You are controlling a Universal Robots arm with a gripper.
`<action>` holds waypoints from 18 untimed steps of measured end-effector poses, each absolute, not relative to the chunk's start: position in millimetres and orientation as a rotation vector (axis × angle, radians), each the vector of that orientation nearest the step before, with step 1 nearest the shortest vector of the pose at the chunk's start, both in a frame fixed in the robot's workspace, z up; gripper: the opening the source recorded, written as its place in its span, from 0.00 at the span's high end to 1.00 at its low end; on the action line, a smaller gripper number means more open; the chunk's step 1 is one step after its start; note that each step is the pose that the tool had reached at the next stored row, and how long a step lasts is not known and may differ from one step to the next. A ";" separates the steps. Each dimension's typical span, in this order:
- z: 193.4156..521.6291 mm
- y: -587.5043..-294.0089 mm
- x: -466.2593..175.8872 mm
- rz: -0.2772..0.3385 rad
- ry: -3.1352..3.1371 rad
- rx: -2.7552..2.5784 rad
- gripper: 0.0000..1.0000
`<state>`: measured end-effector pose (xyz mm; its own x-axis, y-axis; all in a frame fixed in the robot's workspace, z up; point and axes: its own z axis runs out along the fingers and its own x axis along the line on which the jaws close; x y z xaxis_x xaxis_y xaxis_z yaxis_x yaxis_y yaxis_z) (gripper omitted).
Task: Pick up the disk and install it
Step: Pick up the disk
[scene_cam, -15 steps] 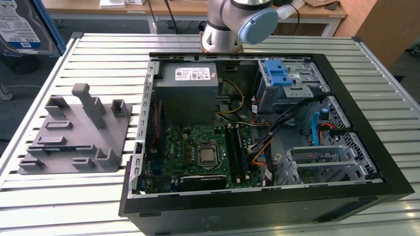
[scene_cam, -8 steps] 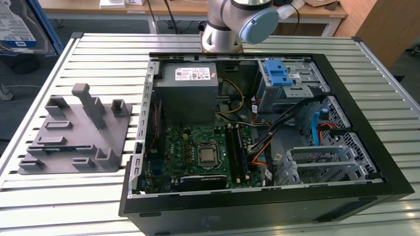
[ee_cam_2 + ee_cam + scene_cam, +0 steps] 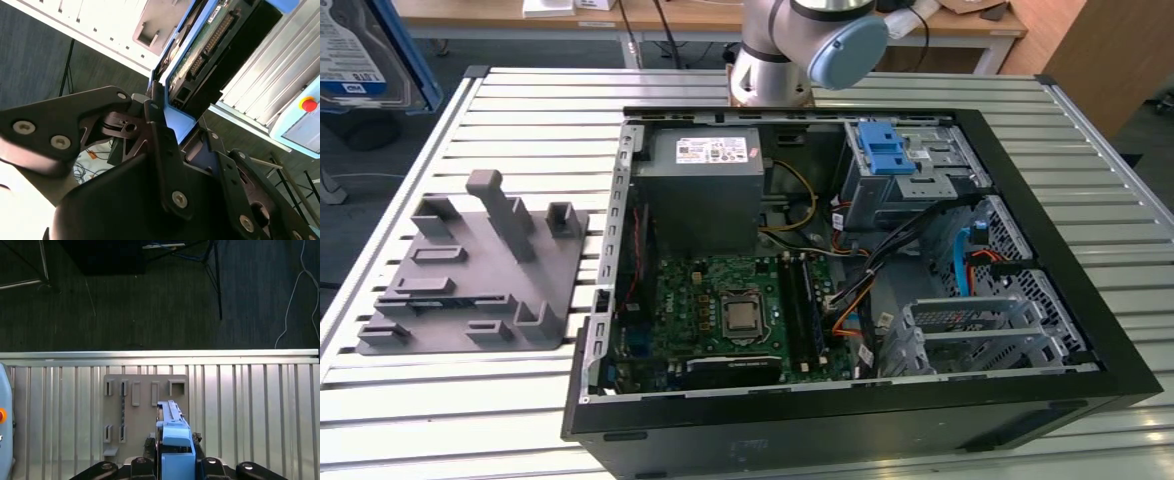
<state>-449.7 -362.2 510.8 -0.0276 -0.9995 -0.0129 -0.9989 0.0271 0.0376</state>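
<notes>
My gripper is pinched on the disk, which stands edge-on between my fingers with its blue plastic frame toward the first wrist camera. In the second wrist view my black fingers press against the two sides of that blue frame, and the disk's green circuit board and connector row run away from my gripper. My jaws are only as far apart as the disk is thick. In the exterior view the disk hangs in the air at the far corner on the exterior view's left, clear of the slatted metal table, its white-and-blue label showing. On the table lie a grey holder and, just beside it toward the exterior view's right, the open computer case, well apart from the disk.
</notes>
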 end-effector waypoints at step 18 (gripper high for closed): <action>510.8 -362.6 -446.5 -0.056 -2.239 2.179 0.64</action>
